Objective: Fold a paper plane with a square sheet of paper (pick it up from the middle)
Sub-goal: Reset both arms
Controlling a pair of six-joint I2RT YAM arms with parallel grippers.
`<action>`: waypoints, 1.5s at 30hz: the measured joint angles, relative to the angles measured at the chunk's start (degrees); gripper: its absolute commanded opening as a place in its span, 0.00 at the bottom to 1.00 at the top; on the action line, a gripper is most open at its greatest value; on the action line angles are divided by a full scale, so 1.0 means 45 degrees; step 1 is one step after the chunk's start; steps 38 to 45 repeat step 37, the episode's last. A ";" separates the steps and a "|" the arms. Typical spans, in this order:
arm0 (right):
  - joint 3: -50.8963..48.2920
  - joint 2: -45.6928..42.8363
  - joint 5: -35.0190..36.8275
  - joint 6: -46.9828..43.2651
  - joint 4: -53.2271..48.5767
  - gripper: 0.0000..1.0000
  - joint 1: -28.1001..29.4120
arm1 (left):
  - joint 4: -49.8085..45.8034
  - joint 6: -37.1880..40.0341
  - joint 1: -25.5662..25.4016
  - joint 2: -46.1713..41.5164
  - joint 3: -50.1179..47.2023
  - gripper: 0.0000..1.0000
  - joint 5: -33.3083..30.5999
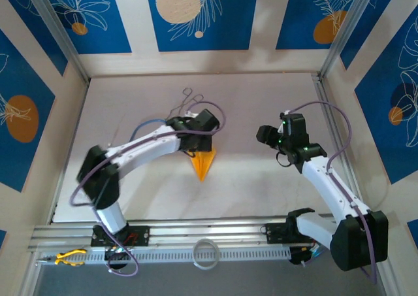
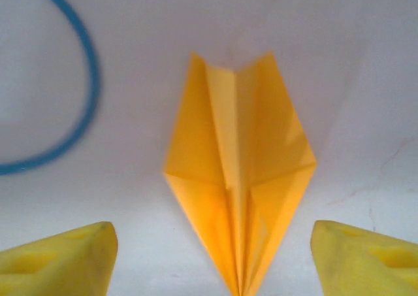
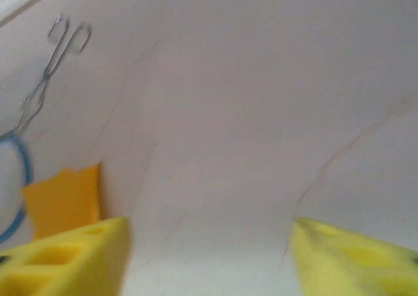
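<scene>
The plane (image 1: 204,163) is laid flat on the table (image 1: 261,191), with its tip pointed toward the arm bases. The left jaws are held released over the plane's far end. In the left wrist view the yellow fingers (image 2: 62,257) are spread to either side of the pointed end, clear of the paper. The right jaws are likewise released, held above bare table well to the right of the plane. A wire tool (image 1: 188,100) is seen beyond the plane.
</scene>
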 measured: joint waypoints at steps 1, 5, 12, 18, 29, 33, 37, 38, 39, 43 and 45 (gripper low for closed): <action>-0.0291 0.0257 0.0651 -0.0690 0.0908 0.99 -0.0044 | 0.0442 0.0568 0.0253 -0.0831 -0.0529 0.99 -0.0495; -0.1098 0.2487 0.1928 -0.2521 0.3648 0.99 -0.0500 | 0.3181 0.3007 0.2608 -0.3769 -0.3735 1.00 -0.1710; -0.3468 0.4818 0.0457 -0.4964 0.9117 0.99 -0.1098 | 0.7631 0.6470 0.7417 -0.5076 -0.8602 1.00 -0.1778; -0.4702 0.5741 -0.2569 -0.5168 1.2915 0.99 -0.3007 | 1.2871 0.8456 0.8811 -0.4216 -1.1196 1.00 -0.0389; -0.4313 0.5770 -0.1263 -0.5027 1.3838 0.99 -0.2132 | 2.0609 0.9296 0.9889 -0.1462 -1.3328 1.00 0.2939; -0.4313 0.5770 -0.1132 -0.5027 1.3838 0.99 -0.2132 | 2.1604 0.9301 0.9889 -0.1462 -1.3333 1.00 0.3031; -0.4313 0.5770 -0.1185 -0.5022 1.3828 0.99 -0.2220 | 2.2027 0.9306 0.9889 -0.1462 -1.3333 1.00 0.3215; -0.4313 0.5770 -0.1185 -0.5022 1.3828 0.99 -0.2220 | 2.2027 0.9306 0.9889 -0.1462 -1.3333 1.00 0.3215; -0.4313 0.5770 -0.1185 -0.5022 1.3828 0.99 -0.2220 | 2.2027 0.9306 0.9889 -0.1462 -1.3333 1.00 0.3215; -0.4313 0.5770 -0.1185 -0.5022 1.3828 0.99 -0.2220 | 2.2027 0.9306 0.9889 -0.1462 -1.3333 1.00 0.3215; -0.4313 0.5770 -0.1185 -0.5022 1.3828 0.99 -0.2220 | 2.2027 0.9306 0.9889 -0.1462 -1.3333 1.00 0.3215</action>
